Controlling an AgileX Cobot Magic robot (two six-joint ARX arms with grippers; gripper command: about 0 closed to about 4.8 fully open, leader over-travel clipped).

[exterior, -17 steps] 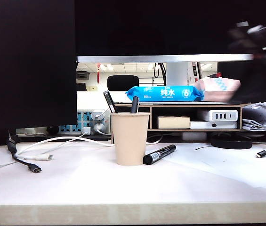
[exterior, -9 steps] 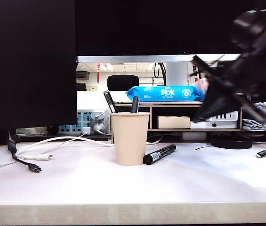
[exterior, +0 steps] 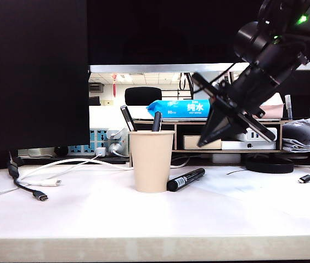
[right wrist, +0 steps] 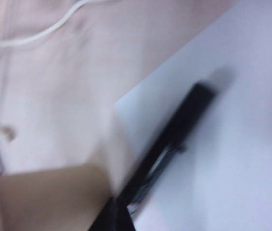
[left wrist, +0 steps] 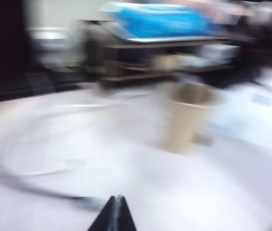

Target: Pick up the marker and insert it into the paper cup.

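Right gripper [exterior: 205,141] up in the air, tilted down toward the table [exterior: 144,219], fingers pressed together to a point with nothing between them. Below it and slightly toward the cup: the marker [exterior: 186,179], lying flat on the table, black, white print on the barrel too small to read, capped end touching or just beside the foot of the paper cup [exterior: 151,160]. Cup upright, plain beige, no print; two dark pens [exterior: 128,118] poking above its rim. Behind the gripper, on a wooden shelf [exterior: 226,121], a blue packet [exterior: 179,108] with white Chinese characters reading "纯水"; further writing on it hidden by the arm. In the right wrist view, blurred: marker [right wrist: 174,139] slanting away from the dark fingertips [right wrist: 108,221], cup [right wrist: 44,197] alongside.

Left gripper [left wrist: 112,216] seen only in its own blurred wrist view, low over the table, tips meeting in a closed wedge, empty. Cup [left wrist: 186,118] well ahead of it; cables [exterior: 31,186] nearer.
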